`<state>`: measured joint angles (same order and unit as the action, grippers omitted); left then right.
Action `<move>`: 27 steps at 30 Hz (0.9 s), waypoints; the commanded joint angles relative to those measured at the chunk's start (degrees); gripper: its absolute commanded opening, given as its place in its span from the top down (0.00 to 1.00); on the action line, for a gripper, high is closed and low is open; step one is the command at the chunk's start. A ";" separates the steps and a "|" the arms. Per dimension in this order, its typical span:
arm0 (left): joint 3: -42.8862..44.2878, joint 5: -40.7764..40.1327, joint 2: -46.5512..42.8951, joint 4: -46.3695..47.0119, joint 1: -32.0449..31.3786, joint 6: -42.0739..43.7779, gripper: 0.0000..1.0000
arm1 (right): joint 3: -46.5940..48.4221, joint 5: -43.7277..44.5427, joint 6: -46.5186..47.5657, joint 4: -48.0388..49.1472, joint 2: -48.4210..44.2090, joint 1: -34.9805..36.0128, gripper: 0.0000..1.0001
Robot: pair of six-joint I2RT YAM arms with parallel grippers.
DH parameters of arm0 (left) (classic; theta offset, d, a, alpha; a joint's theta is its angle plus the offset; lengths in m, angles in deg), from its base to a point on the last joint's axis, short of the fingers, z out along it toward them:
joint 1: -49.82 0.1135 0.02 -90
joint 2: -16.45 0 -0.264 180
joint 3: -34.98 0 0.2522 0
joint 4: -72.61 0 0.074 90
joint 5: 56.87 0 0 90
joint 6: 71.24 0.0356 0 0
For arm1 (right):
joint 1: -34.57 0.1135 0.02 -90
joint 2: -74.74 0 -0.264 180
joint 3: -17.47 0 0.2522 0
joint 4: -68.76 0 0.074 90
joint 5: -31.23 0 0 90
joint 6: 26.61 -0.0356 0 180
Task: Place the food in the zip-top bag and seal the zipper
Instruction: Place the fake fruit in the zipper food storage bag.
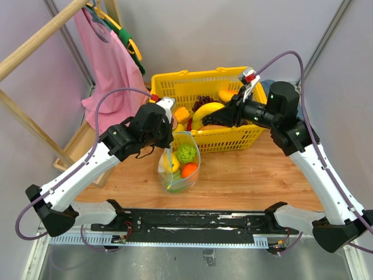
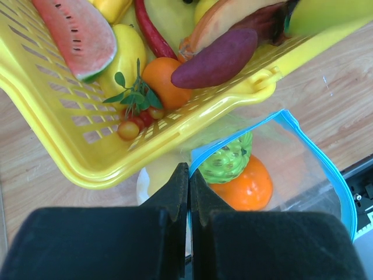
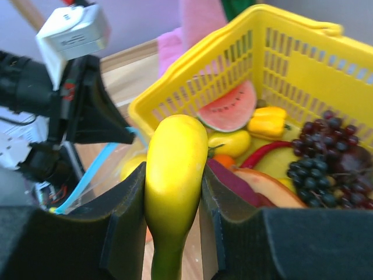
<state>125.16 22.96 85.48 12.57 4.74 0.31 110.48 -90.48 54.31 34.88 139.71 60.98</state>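
Note:
The clear zip-top bag (image 1: 178, 166) stands on the table in front of the basket, its mouth held up. My left gripper (image 2: 189, 169) is shut on the light-blue zipper (image 2: 317, 149) at the bag's near rim. Inside the bag lie a bumpy green fruit (image 2: 228, 158), an orange fruit (image 2: 247, 188) and a yellow fruit (image 2: 158, 175). My right gripper (image 3: 173, 166) is shut on a long yellow fruit (image 3: 175, 157) with a greenish stem end. It holds that fruit above the basket's front wall, just right of the bag's mouth (image 1: 208, 110).
The yellow lattice basket (image 1: 175, 84) behind the bag holds a watermelon slice (image 3: 227, 111), dark grapes (image 3: 329, 146), a red chilli, a purple sweet potato (image 2: 215, 58) and other food. A pink cloth (image 1: 108, 70) hangs on a wooden rack at the back left.

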 commanded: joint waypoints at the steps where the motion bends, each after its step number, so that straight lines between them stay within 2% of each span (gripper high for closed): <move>1: 1.27 -0.86 -2.09 3.01 0.43 -0.40 1.00 | -2.72 -10.82 -3.50 5.26 -0.88 2.21 0.98; 11: 1.14 -1.52 -2.11 3.30 0.43 -0.78 1.00 | -5.67 -19.20 -4.87 8.38 -3.10 3.72 0.98; 15: 1.14 -1.43 -2.22 3.22 0.43 -0.87 1.00 | -5.75 -17.23 -4.38 8.16 -4.87 3.79 0.98; 18: 1.02 -1.51 -2.39 3.28 0.43 -0.96 1.00 | -5.48 -18.99 -5.11 8.96 -5.12 3.91 0.98; 22: 1.16 -1.28 -2.48 3.64 0.43 -1.12 1.00 | -4.78 -20.37 -1.66 3.65 -2.78 5.08 0.96; 27: 1.49 -0.99 -2.63 3.57 0.43 -1.13 1.00 | -5.83 -21.23 3.05 -1.77 0.04 9.81 0.96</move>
<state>125.16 22.30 84.54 12.94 4.74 -0.59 105.25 -109.43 52.93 37.61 138.18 67.06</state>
